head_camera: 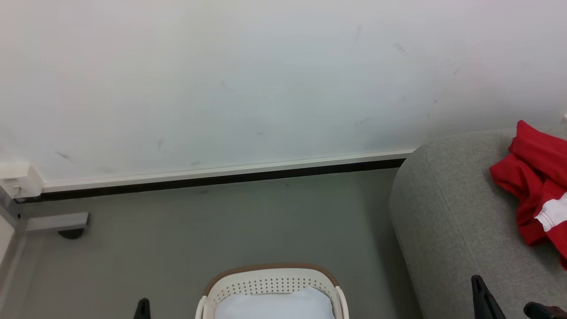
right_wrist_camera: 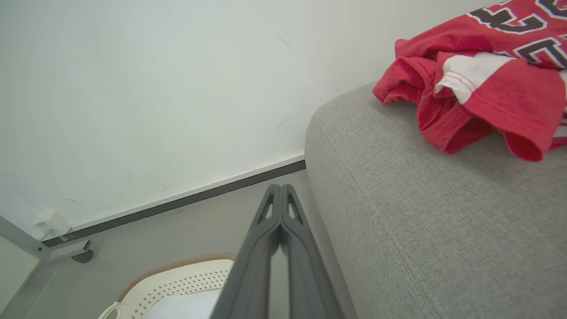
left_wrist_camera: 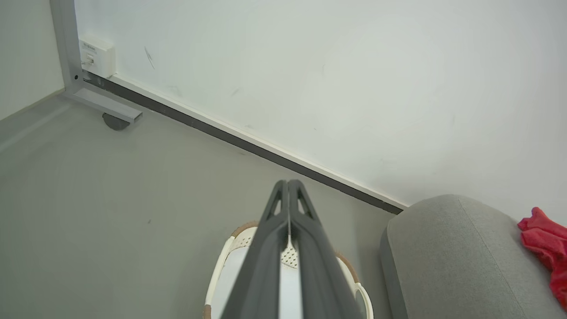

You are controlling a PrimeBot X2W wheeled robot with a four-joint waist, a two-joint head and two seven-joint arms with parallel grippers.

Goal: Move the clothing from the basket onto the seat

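Nearest, left pincer fingers pressed together, holding nothing, hanging above the basket. Right pincer likewise pinched closed and empty, beside the seat edge. Basket sat on the floor with a pale cloth in it, no red visible inside. The clothing lay crumpled on top of the seat, well apart from the basket. Judged: transfer step looked complete; next move likely just called for pulling the arms clear without snagging the jersey. Right wrist view gave black-and-white lettering and white trim; head view cropped the jersey at its edge. Left wrist view gave the socket box on the far wall.
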